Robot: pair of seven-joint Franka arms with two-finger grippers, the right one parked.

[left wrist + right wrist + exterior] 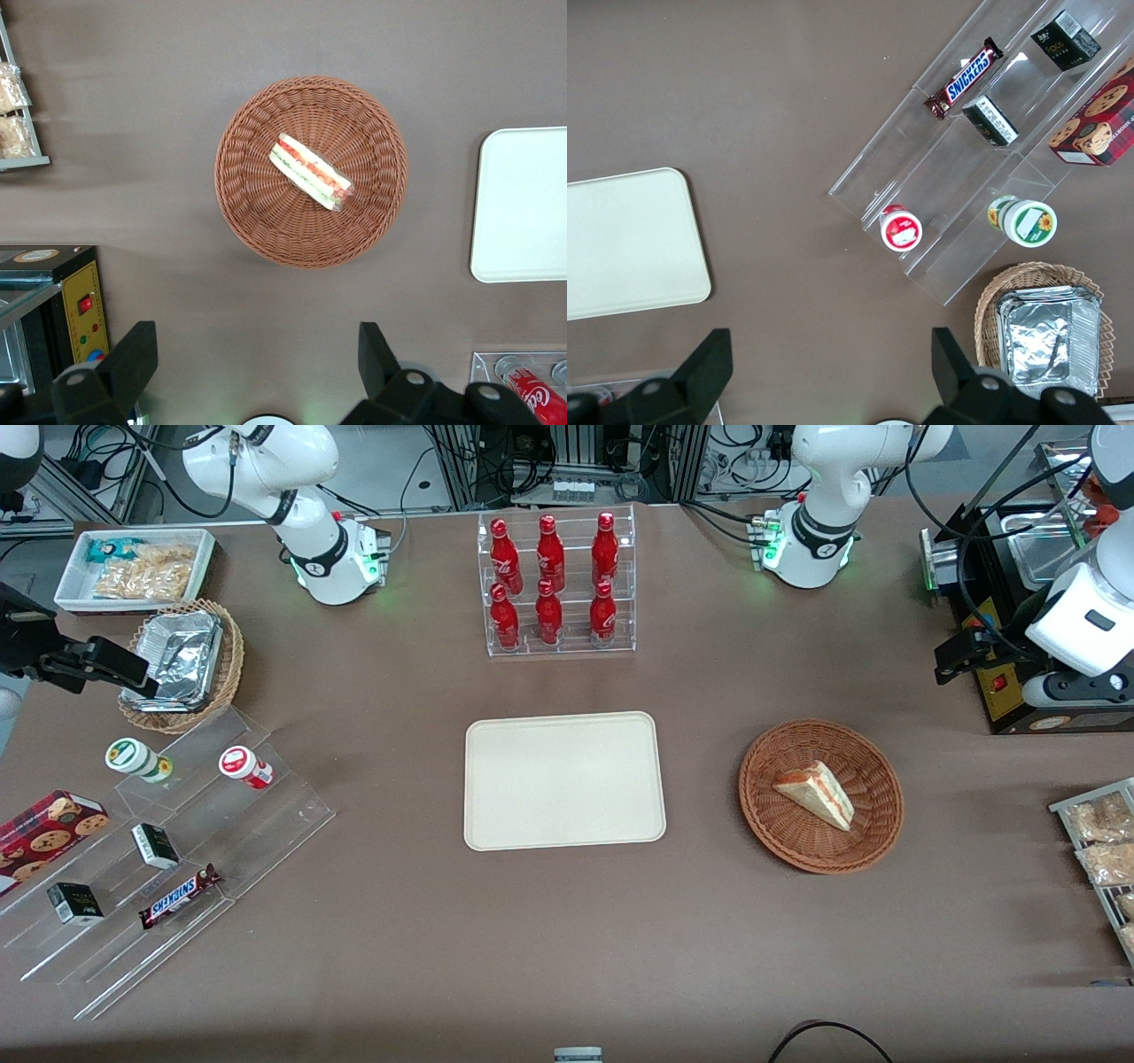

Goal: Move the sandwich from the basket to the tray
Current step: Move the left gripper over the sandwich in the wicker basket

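On the brown table [567,939], the left gripper [257,359] hangs high with its fingers spread wide and empty, toward the working arm's end. Below it, the sandwich [817,793] lies on its side in the reddish-brown basket [873,828]. The cream tray [563,779] sits bare at mid-table, well apart from the basket.

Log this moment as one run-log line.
gripper: open, above table, clear of basket | sandwich: in basket, untouched | tray: bare | step: pick pending

lab | robot bench | cable racks [576,460] | staged snack display [168,850]
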